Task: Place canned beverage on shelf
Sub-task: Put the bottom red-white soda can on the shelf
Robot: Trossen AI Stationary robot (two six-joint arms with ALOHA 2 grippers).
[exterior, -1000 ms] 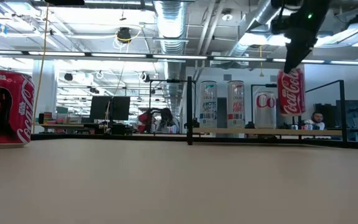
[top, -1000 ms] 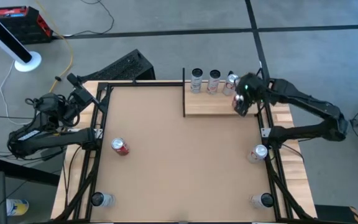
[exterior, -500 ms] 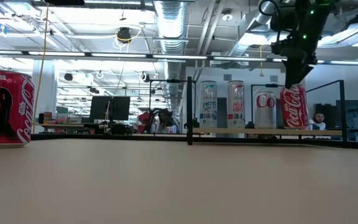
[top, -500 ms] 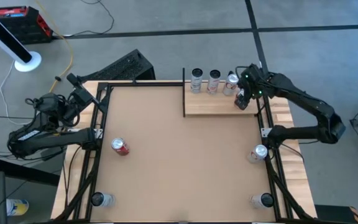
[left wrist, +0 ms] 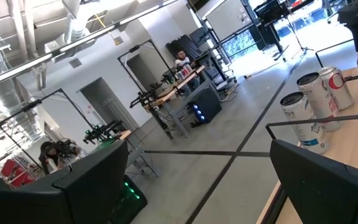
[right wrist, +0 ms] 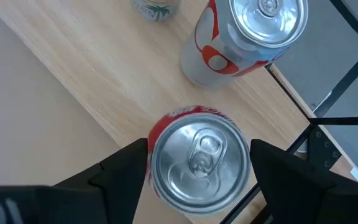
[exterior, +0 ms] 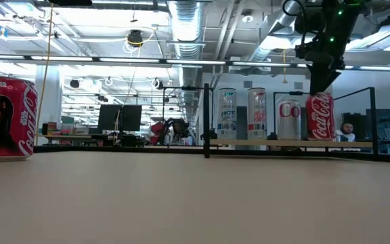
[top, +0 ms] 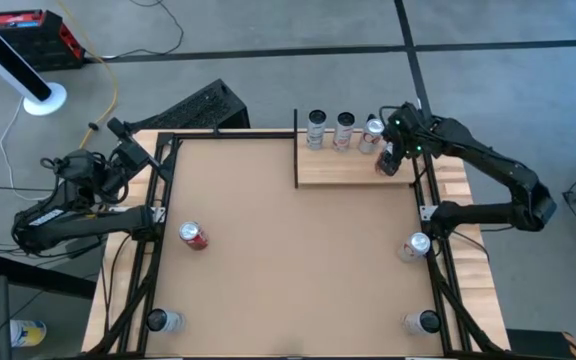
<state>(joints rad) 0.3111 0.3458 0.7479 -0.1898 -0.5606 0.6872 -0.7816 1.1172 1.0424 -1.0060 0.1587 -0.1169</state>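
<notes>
Shelf [top: 353,170]: pale wood platform at the table's 1 o'clock corner, black uprights. On it, a back row of three cans: two pale cans [exterior: 227,113] and a white-and-red can [right wrist: 244,37]. A red can [exterior: 320,116] stands upright on the shelf's right end, just in front of the white-and-red can, near but apart. Right gripper [right wrist: 197,171]: directly above the red can, fingers [right wrist: 126,171] spread to either side of its top with a gap showing on each side, grip released. Left gripper [left wrist: 197,180]: parked off the table's 9 o'clock edge, jaws wide apart, holding nothing. Another red can [top: 193,235] lies toward 8 o'clock on the table [top: 268,260]. Further cans [top: 415,246] stand inside the table frame at 3 to 4 o'clock.
</notes>
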